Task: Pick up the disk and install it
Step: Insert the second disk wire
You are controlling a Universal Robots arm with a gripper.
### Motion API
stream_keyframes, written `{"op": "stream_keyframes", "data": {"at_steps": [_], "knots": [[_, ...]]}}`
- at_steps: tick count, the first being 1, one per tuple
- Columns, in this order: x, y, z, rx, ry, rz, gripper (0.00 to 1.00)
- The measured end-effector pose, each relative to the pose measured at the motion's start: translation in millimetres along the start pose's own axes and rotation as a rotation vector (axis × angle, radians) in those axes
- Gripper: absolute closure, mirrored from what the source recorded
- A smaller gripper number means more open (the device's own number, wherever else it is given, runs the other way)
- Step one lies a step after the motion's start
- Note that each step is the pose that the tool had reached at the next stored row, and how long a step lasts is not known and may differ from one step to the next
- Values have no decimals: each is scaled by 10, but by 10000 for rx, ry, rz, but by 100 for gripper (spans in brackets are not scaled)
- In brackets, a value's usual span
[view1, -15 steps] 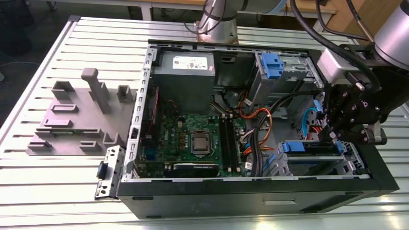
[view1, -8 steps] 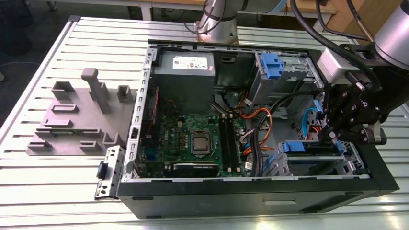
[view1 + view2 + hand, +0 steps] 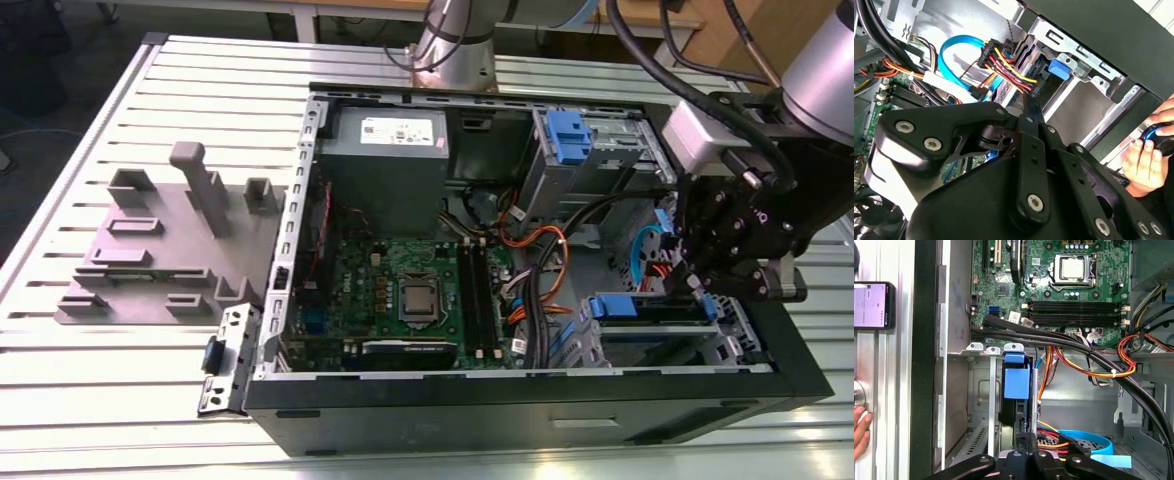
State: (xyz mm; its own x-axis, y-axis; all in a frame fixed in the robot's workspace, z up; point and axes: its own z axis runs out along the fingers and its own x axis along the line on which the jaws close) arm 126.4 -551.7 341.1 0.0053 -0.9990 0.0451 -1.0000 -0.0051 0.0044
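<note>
Since the disk [image 3: 1016,382] sits edge-on in the drive cage [image 3: 990,390], the gripper [image 3: 1025,439] is at its end, jaws pressed together, probably to push it home.

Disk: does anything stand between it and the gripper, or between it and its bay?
Nothing visible does. The disk sits edge-on in the bay, right by the gripper. The cables run beside it, not across.
</note>
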Motion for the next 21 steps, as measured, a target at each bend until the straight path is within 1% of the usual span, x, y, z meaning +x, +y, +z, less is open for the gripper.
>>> {"op": "stream_keyframes", "data": {"at_steps": [3, 6, 9, 16, 21], "knots": [[-3, 1, -23, -1, 4, 1, 89], [-14, 4, -73, -1, 3, 1, 89], [-23, 19, -95, 0, -4, 1, 89], [-39, 73, -170, 1, 0, 1, 89], [-93, 76, -210, 1, 0, 1, 89]]}}
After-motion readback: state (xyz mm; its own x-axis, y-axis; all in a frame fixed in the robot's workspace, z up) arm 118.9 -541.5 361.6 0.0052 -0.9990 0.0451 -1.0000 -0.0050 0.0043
